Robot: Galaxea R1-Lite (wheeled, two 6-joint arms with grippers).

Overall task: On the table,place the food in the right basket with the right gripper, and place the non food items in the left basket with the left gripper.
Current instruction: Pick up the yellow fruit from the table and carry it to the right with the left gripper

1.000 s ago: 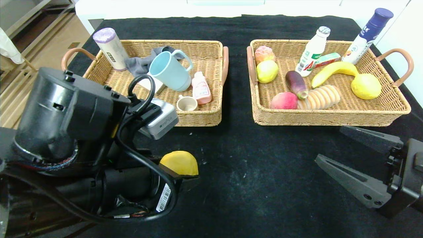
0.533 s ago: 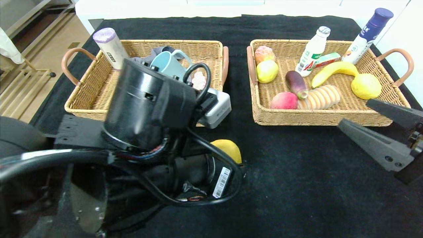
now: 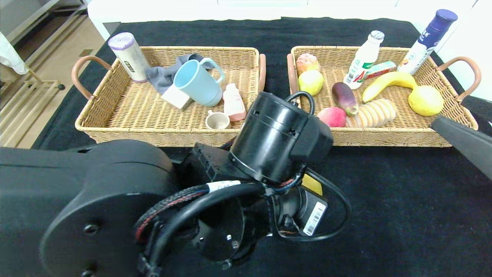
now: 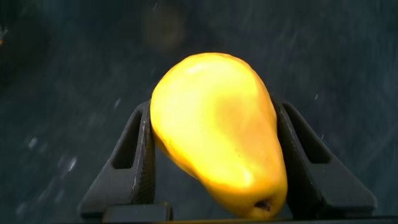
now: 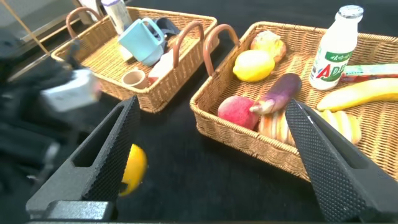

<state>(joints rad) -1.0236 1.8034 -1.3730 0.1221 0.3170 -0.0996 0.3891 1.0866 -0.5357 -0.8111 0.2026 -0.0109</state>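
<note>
Left gripper (image 4: 214, 168): clamped on yellow pear (image 4: 217, 130), held above table (image 3: 384, 200), pear lengthwise between jaws.
Right gripper (image 5: 211, 168): jaws apart, empty.
Right basket (image 3: 384, 136): rightward of pear.

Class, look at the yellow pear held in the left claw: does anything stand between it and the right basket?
Nothing on the cloth does. The pear in the left claw only has the right basket near wall to clear.

L gripper (image 4: 214, 162) clamped mid-table; R gripper (image 5: 211, 155) fingers spread wide.
</note>
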